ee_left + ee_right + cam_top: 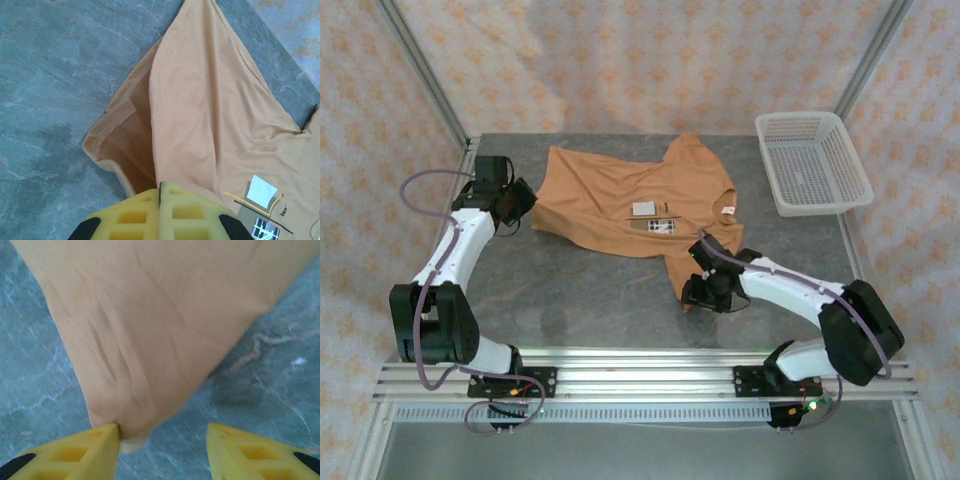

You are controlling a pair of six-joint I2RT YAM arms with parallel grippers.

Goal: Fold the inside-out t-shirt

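t-shirt [610,195]: soft matt cloth | bench [580,300]: smooth grey marbled stone-look | basket [798,118]: white plastic mesh | right pincer [162,432] fingers [250,452]: matt yellow plastic

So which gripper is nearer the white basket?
Right. The right gripper is at the near corner of the t-shirt, below and left of the basket; the left gripper grips its opposite edge, farther left.
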